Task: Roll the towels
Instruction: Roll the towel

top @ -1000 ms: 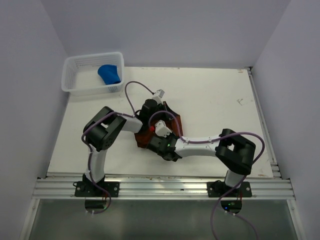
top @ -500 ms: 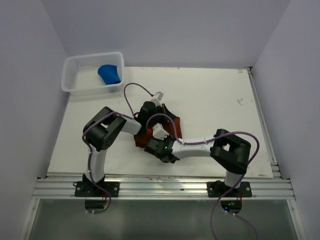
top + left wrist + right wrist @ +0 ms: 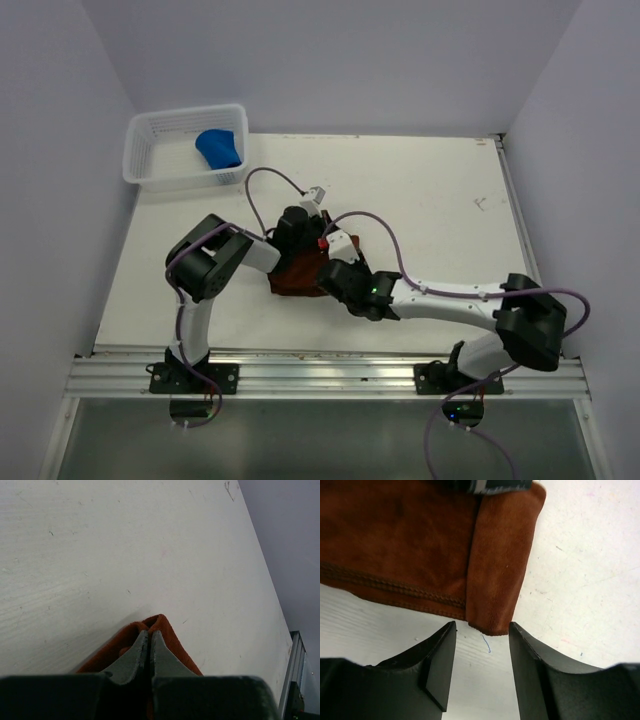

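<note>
A brown towel (image 3: 296, 276) lies partly folded on the white table (image 3: 430, 200). In the left wrist view its fold (image 3: 170, 642) rises to a peak round my left gripper (image 3: 150, 634), which is shut on it; the same gripper shows from above (image 3: 305, 245). My right gripper (image 3: 481, 630) is open, its jaws just off the near end of the towel's folded strip (image 3: 500, 575), not touching it; it also shows from above (image 3: 330, 272). A rolled blue towel (image 3: 220, 148) lies in the white basket (image 3: 185, 115).
The basket stands at the table's far left corner. Both arms cross over the towel at the table's middle left. A metal rail (image 3: 330, 375) runs along the near edge. Walls close in on the left, back and right.
My right arm has swung out to the right and its gripper has shifted to the towel's right side. The towel lies about as before under the left gripper, which has barely moved.
</note>
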{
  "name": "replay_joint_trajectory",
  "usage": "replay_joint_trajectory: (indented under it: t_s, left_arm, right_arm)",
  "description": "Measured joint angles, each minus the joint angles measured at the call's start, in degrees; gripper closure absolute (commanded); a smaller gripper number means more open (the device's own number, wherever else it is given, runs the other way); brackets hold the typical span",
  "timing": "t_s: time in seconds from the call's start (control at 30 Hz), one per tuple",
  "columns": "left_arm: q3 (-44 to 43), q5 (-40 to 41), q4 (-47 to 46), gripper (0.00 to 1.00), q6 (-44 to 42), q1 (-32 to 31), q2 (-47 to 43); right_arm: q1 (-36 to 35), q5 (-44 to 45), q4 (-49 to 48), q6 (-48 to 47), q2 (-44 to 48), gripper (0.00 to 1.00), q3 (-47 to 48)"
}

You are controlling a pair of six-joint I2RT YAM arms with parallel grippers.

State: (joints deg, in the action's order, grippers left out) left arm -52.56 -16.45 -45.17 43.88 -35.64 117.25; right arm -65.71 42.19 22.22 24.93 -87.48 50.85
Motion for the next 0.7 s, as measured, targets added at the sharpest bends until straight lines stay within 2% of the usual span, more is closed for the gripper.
replay_joint_trajectory:
  t_s: [0.13,0.3,0.37,0.47,0.7]
  left_arm:
    - [0.9,-0.2,-1.3,1.00,-0.5,0.0,0.0]
    - [1.8,-0.3,-2.2,1.00,-1.5,0.0,0.0]
    - [1.8,-0.3,-2.4,1.00,-1.6,0.0,0.0]
    - [1.8,-0.3,-2.5,1.00,-1.6,0.0,0.0]
    - [1.8,-0.4,-2.5,1.00,-1.7,0.0,0.0]
  right_arm:
    - [4.9,-6.4,-3.2,2.2,10.2,0.45,-3.5]
    - [17.3,-17.8,-7.3,7.3,18.9,0.43,-10.8]
    - [22.0,-22.9,-9.3,9.6,19.4,0.38,-13.1]
    - [26.0,-30.1,-12.5,12.8,19.3,0.35,-15.8]
    - [29.0,-38.9,-20.3,17.4,15.1,0.33,-16.5]
